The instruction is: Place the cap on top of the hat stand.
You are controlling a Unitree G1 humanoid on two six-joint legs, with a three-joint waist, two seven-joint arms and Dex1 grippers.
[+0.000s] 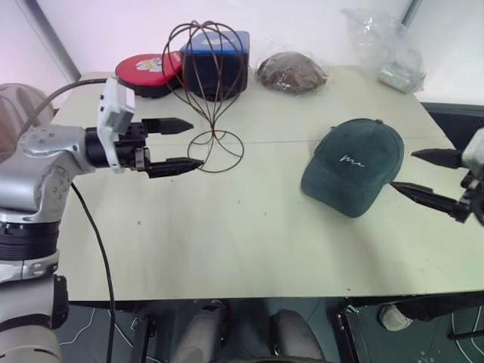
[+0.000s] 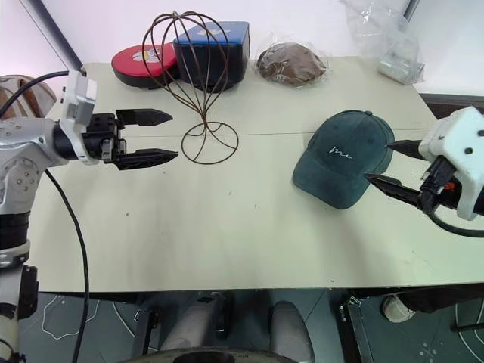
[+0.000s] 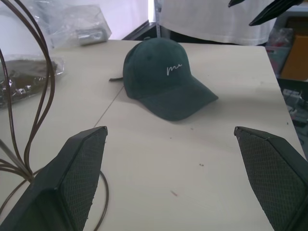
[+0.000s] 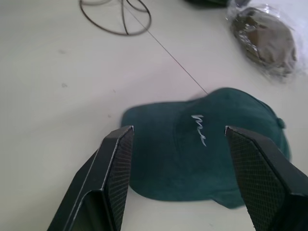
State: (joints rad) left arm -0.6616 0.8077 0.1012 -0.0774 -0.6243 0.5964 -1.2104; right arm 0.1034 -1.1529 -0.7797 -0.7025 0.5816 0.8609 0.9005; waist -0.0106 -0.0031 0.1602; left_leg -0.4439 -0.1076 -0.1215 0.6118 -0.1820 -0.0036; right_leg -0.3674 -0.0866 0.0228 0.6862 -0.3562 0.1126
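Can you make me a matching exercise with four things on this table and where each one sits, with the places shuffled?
Things:
1. cap
2. hat stand
3. red round case
4. brown lump in plastic

Places:
A. far edge, right of the blue-lidded box
B. just ahead of the left gripper
C. far left corner
D. by the open right gripper

Pairs: 1-D, 2-B, 3-C, 4-A

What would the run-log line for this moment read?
cap: flat on table, unheld | hat stand: upright, bare | left gripper: open beside stand | right gripper: open at cap | step: pre-grasp
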